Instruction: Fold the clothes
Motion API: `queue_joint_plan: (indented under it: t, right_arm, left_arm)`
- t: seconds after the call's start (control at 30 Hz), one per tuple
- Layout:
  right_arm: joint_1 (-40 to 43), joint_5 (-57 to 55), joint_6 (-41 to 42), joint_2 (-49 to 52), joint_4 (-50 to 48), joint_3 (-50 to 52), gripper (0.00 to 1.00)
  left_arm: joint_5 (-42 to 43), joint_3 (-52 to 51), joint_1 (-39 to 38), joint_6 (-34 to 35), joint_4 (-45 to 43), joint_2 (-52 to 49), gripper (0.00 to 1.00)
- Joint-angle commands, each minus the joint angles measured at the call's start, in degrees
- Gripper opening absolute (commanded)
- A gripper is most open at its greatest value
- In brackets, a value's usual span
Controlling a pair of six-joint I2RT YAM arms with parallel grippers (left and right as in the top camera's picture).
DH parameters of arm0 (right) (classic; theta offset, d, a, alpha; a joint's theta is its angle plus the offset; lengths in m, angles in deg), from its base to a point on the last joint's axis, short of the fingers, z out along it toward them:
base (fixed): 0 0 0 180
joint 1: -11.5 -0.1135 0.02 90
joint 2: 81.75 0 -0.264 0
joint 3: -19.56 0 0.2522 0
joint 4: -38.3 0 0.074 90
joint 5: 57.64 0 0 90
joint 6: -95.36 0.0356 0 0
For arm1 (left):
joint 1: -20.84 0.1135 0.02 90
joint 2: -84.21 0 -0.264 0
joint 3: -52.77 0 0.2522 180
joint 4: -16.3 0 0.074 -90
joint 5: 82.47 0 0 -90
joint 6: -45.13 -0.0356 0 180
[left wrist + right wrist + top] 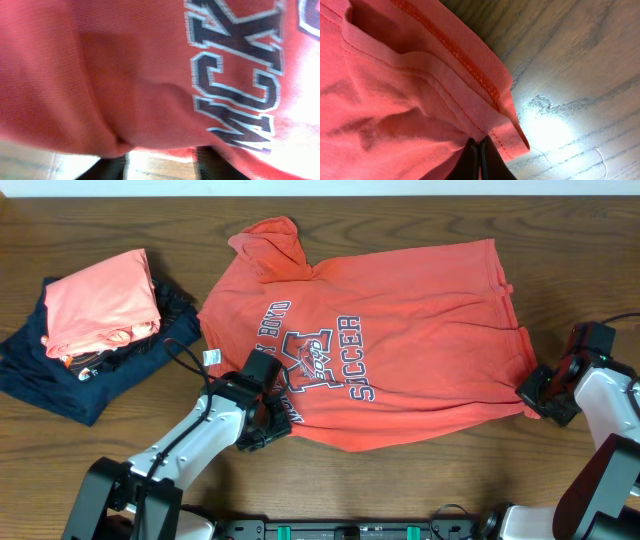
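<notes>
The orange-red T-shirt [400, 350] lies spread on the wooden table, "SOCCER" print up, its small white tag [211, 357] at the left edge. My left gripper [268, 420] is at the shirt's near edge by the print. In the left wrist view the shirt [125, 75] fills the frame, and the left gripper's [160, 167] fingers stand apart with bare wood between them. My right gripper [532, 392] is at the shirt's near right corner. In the right wrist view the right gripper [480, 147] is shut on the shirt's [395, 100] stitched hem.
A salmon-pink folded garment [100, 300] lies on a dark navy garment [70, 385] at the far left. Bare wooden table [450, 480] shows in front of the shirt and to its right [580, 75].
</notes>
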Motion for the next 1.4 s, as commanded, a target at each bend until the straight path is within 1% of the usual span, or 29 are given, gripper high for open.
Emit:
queue_joint_plan:
  t: [0.0,0.07,0.1,0.13,0.23,0.3,0.43,0.5,0.6,0.67,0.73,0.87,0.9,0.93,0.97,1.0,1.07,1.17,1.23,1.37]
  right_arm:
    - [0.48,-0.33,-0.81,0.26,0.07,-0.66,0.02]
    - [0.48,-0.33,-0.98,0.26,0.09,-0.66,0.02]
    - [0.48,-0.33,-1.25,0.26,0.09,-0.66,0.02]
    - [0.48,-0.33,-1.25,0.26,0.09,-0.66,0.02]
    - [0.48,-0.33,-1.22,0.26,0.11,-0.66,0.02]
    - [0.48,-0.33,-1.22,0.26,0.04,-0.66,0.02]
    - [0.66,-0.48,-1.22,0.26,-0.28,-0.66,0.01]
    - [1.25,-0.79,-1.20,0.26,-0.37,-0.66,0.01]
    - [2.80,-0.76,-1.18,0.26,-0.63,-0.66,0.01]
    - [3.82,-0.70,-1.20,0.26,-0.66,-0.66,0.01]
    - [4.28,-0.52,-1.18,0.26,-0.39,-0.66,0.01]
    - [4.17,-0.24,-1.18,0.26,-0.31,-0.66,0.01]
    - [4.17,-0.04,-1.20,0.26,-0.31,-0.66,0.01]
    - [4.17,0.20,-1.20,0.26,-0.31,-0.66,0.01]
    - [4.17,0.50,-1.20,0.26,-0.31,-0.66,0.01]
    - [4.17,0.98,-1.22,0.26,-0.35,-0.66,0.01]
    - [4.17,1.03,-1.20,0.26,-0.35,-0.66,0.01]
    - [4.17,1.03,-1.22,0.26,-0.35,-0.66,0.01]
    - [4.17,1.01,-1.22,0.26,-0.35,-0.66,0.01]
    - [4.17,1.01,-1.22,0.26,-0.37,-0.66,0.01]
  left_arm:
    - [0.44,-0.50,-0.13,-0.04,-0.92,-1.27,0.24]
    - [0.44,-0.50,-0.13,-0.02,-1.60,-1.29,0.19]
    - [0.44,-0.50,-0.13,-0.02,-1.62,-1.29,0.11]
    - [0.44,-0.50,-0.13,-0.04,-1.53,-1.29,0.06]
    - [0.55,-0.48,-0.11,-0.07,-0.35,-1.27,0.06]
    - [0.57,-0.11,0.11,-1.03,2.23,-0.98,0.06]
    - [0.52,3.98,3.54,-9.49,13.55,1.29,0.06]
    - [0.52,7.87,7.10,-15.02,20.41,2.78,0.06]
    - [0.52,13.16,12.59,-21.35,27.65,4.15,0.06]
    - [0.52,15.67,16.00,-23.69,29.92,4.63,0.06]
    - [0.76,16.41,18.43,-23.67,29.92,4.74,0.06]
    - [0.74,15.76,19.50,-23.65,28.87,3.98,0.06]
    - [0.74,15.61,19.43,-23.65,28.83,3.74,0.13]
    - [0.74,15.43,19.43,-23.65,28.72,3.50,0.34]
    - [0.74,15.23,19.39,-23.43,28.50,3.32,0.51]
    - [0.76,15.04,19.39,-23.21,28.26,3.17,0.58]
    - [2.29,14.97,19.34,-23.21,28.55,3.10,0.65]
    - [7.15,14.97,18.88,-23.21,29.99,3.10,0.70]
    - [7.89,14.78,17.84,-22.77,31.65,3.10,0.71]
    - [7.87,11.37,13.81,-18.43,32.61,3.10,0.72]
